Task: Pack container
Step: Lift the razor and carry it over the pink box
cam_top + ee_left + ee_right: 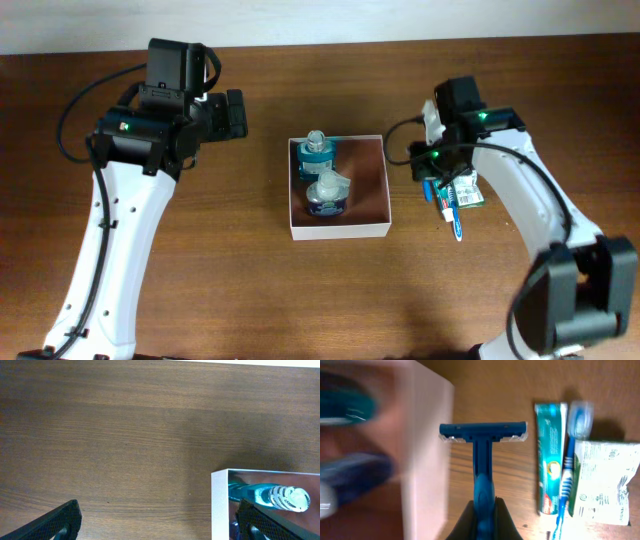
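Note:
The container (340, 230) is a square white box with a pinkish inside, at the table's middle. In it lie a teal bottle (317, 152) and a clear bottle with a blue label (327, 192). My right gripper (422, 166) is just right of the box. In the right wrist view it (483, 520) is shut on the handle of a blue razor (482, 440), whose head is beside the box wall (427, 435). My left gripper (235, 113) is open and empty, left of the box and behind it. The left wrist view (160, 525) shows a box corner (220, 505).
A toothpaste tube (550, 455), a blue toothbrush (570, 460) and a white packet (602, 480) (458, 200) lie together on the table right of the razor. They also show in the overhead view by my right arm. The table is dark wood.

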